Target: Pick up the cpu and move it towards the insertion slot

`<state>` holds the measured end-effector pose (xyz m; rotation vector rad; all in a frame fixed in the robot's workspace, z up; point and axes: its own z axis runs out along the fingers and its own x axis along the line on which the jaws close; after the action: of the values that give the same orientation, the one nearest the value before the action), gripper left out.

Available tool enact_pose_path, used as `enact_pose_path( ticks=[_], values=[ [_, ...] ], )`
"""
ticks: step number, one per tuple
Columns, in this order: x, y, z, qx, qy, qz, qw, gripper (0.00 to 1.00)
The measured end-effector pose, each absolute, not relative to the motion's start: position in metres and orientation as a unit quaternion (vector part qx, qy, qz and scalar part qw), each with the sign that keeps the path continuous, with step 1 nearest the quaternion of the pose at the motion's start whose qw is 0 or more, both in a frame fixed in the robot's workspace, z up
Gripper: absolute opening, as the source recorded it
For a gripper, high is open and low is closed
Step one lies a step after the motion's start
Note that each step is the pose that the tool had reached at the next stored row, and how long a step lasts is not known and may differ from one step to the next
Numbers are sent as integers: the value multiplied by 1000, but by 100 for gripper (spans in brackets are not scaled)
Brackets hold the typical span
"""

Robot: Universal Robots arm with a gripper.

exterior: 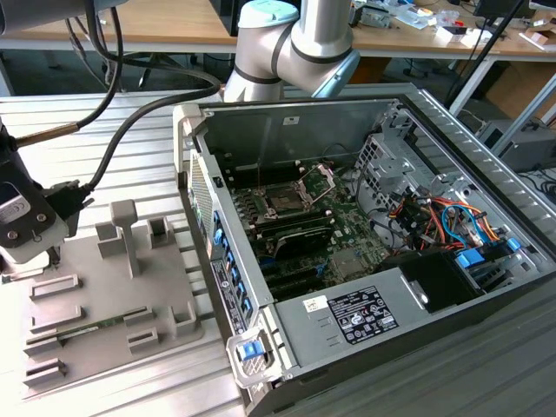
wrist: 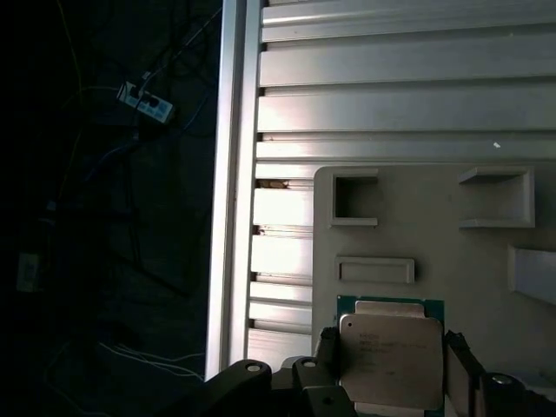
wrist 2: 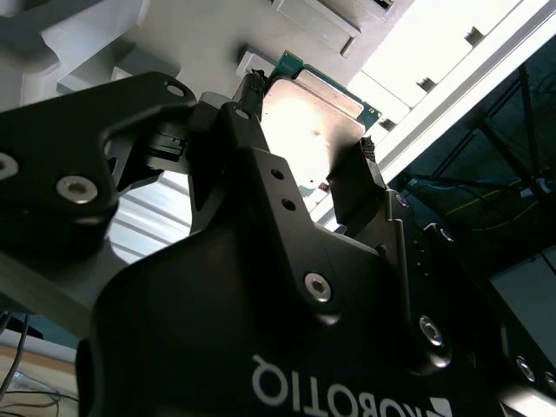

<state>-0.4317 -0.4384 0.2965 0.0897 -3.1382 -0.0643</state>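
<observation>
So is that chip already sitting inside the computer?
No, in the first wrist view the cpu sits at the grey tray, near the slatted metal table's edge.

Cpu point(wrist: 391, 360) silvery top, green edge; tray point(exterior: 87, 256) grey; claw point(wrist 2: 308, 117) black.

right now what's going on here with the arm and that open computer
A robot arm has its pincer down over the grey tray, beside the open computer case. The pincer looks closed on the small silvery chip, pressing on two opposite edges. Whether the chip has left the tray is hard to tell. The socket inside the case has its bracket raised, well away from the chip.
</observation>
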Motion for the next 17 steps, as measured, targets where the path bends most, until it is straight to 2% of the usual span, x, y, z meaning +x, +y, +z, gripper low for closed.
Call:
enact_pose_path(
  ticks=[17],
  values=[
    [-432,-438,300,29,-999,-20,1,55]
  ],
)
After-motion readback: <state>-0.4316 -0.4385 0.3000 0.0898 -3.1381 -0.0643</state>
